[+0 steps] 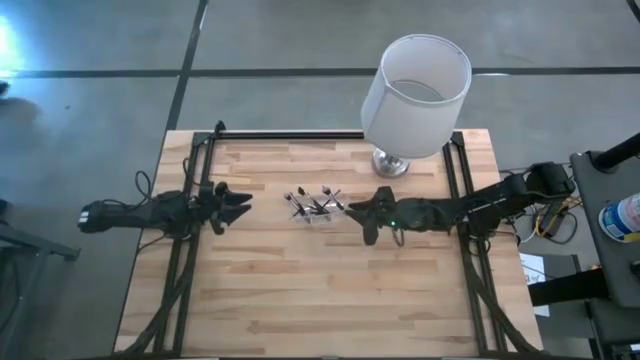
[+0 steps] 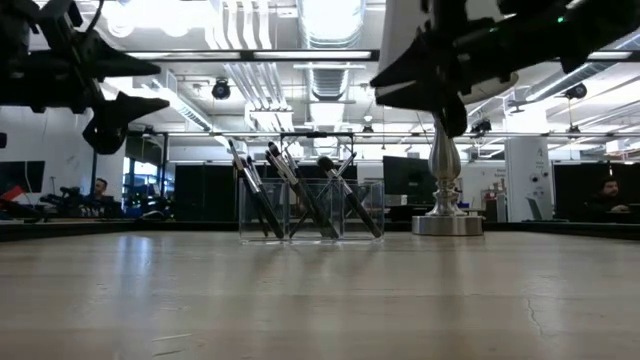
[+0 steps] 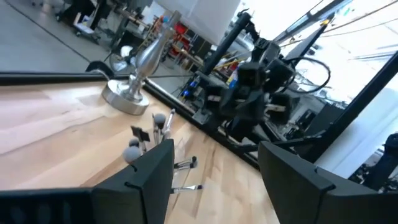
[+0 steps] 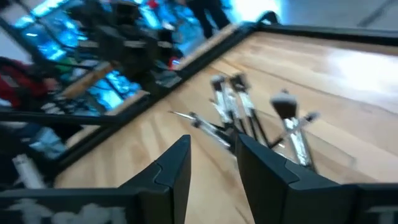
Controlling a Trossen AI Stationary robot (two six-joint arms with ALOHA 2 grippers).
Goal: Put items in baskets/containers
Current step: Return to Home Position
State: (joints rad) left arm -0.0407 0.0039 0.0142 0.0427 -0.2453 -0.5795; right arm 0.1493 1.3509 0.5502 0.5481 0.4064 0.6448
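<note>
Brushes (image 1: 300, 203) were all standing in the clear tray (image 1: 318, 216) at the middle of the table (image 1: 300, 295), leaning out like a fan, and none lay loose on the boards, so the sorting looked done and what you had in hand was the retreat. Your left hand (image 1: 240, 205) hung at the tray's 9 o'clock, well clear of it, fingers spread wide with nothing between them. Your right hand (image 1: 358, 213) sat at the tray's 3 o'clock, much nearer, just beside the outermost handles, fingers only a little apart and empty too. That right side was the one to mind: I'd judge the safest exit was up first, then straight back toward 3 o'clock, because any sideways sweep at that height could have clipped a leaning handle and tipped that light tray. The lamp (image 1: 415, 90) stood off at the tray's 1 o'clock, its base close to your right forearm, so you'd have wanted the elbow kept from swinging toward 12. The left arm had an easy line back to 9 o'clock.
</note>
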